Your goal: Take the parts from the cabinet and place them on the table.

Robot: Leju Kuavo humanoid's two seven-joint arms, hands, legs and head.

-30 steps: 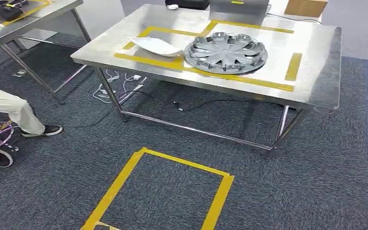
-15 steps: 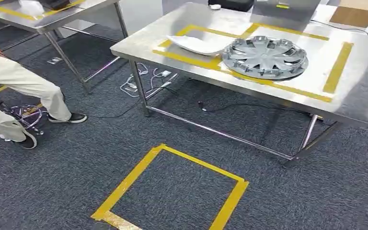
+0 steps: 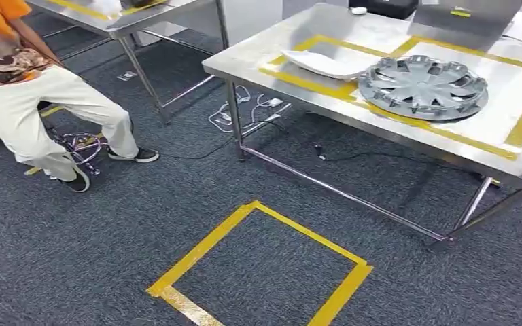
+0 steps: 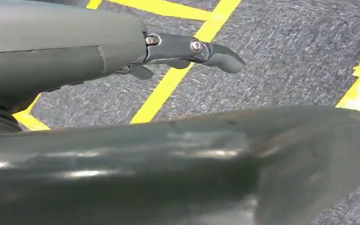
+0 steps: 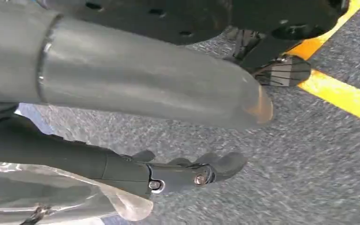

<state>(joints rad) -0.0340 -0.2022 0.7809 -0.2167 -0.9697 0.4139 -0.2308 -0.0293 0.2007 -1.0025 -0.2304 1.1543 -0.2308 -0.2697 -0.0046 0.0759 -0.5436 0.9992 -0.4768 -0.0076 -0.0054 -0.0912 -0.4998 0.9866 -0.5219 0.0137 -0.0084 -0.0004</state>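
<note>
table (image 3: 394, 129), hubcap (image 3: 423, 87) shifted right; camera turned.

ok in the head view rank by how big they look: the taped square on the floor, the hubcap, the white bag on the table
1. Taped square, nearest the camera, which may flatter it.
2. Hubcap.
3. White bag, smallest, though partly behind the hubcap.

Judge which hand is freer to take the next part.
Left, probably. The left hand hangs over carpet with nothing visible in it. Clear plastic lies against the right hand, and I cannot tell whether it is held.
</note>
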